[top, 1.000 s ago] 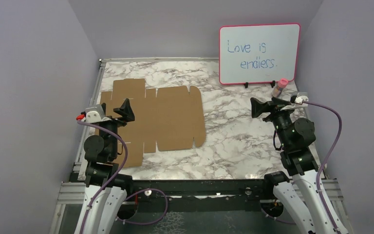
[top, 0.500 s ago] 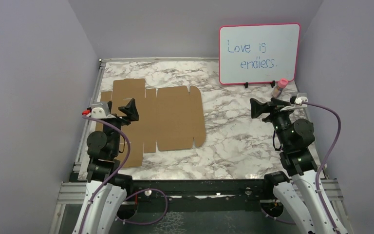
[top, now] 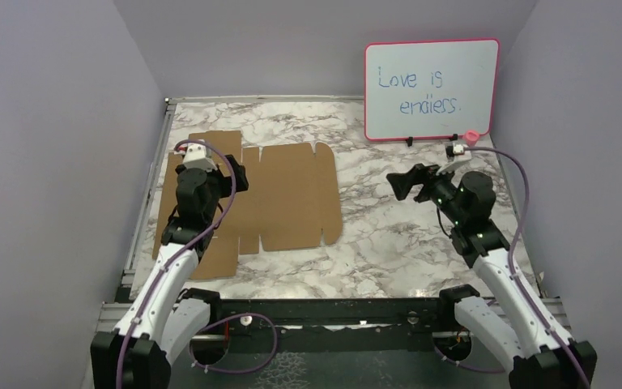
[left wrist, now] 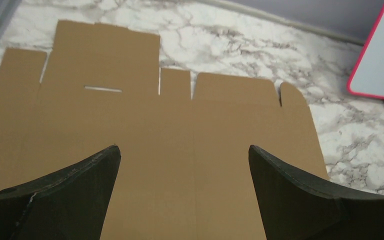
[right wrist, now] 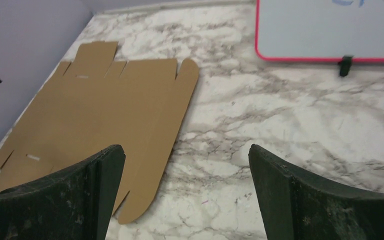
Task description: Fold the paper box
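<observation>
brown paper box (top: pixel 291 194) lay flat below the spread left claw (left wrist: pixel 183 147); it seemed light, stiff, best pinched by a flap.

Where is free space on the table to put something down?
Free: bare table between the paper box and the right gripper, also left of the whiteboard. Crowded: the left side, covered by the box, left gripper above.

The table (top: pixel 372 235) has a white marble-pattern top with grey veining. The paper box (top: pixel 283 203) lies on its left half as a flat, unfolded brown cardboard sheet with flaps and slits. The pink-framed whiteboard (top: pixel 431 89) stands upright on black feet at the far right, well apart from the sheet.
</observation>
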`<state>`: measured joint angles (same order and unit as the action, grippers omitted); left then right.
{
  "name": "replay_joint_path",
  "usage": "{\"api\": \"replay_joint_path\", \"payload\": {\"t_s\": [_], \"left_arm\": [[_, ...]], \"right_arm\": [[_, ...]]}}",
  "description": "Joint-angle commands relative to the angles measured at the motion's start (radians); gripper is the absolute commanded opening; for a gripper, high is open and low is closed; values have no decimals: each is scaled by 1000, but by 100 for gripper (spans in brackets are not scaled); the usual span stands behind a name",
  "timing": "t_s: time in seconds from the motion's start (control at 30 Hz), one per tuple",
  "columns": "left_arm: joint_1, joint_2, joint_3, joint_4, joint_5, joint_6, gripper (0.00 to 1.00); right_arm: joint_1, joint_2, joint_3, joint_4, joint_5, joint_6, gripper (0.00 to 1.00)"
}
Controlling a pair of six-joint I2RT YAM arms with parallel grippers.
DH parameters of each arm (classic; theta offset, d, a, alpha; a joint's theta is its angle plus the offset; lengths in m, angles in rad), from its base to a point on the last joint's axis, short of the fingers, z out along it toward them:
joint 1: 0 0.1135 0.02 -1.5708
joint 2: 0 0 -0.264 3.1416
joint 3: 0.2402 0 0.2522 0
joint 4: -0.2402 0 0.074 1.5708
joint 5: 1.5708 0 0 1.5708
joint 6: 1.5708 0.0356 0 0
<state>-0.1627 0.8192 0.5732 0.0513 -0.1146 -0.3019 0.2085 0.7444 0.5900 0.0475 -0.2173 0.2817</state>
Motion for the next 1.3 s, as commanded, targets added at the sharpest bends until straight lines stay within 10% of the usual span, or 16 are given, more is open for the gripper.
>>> {"api": "replay_joint_path", "payload": {"t_s": [0.0,0.7,1.27], "left_arm": [[6,121,93,-50,70,-31,99],[-46,168,129,-143,61,97,99],[-94,129,131,-139,33,123,99]], "right_arm": [[5,161,17,51,-210,66,100],[10,1050,232,546,-535,521,77],[86,1392,502,542,-511,590,58]]}}
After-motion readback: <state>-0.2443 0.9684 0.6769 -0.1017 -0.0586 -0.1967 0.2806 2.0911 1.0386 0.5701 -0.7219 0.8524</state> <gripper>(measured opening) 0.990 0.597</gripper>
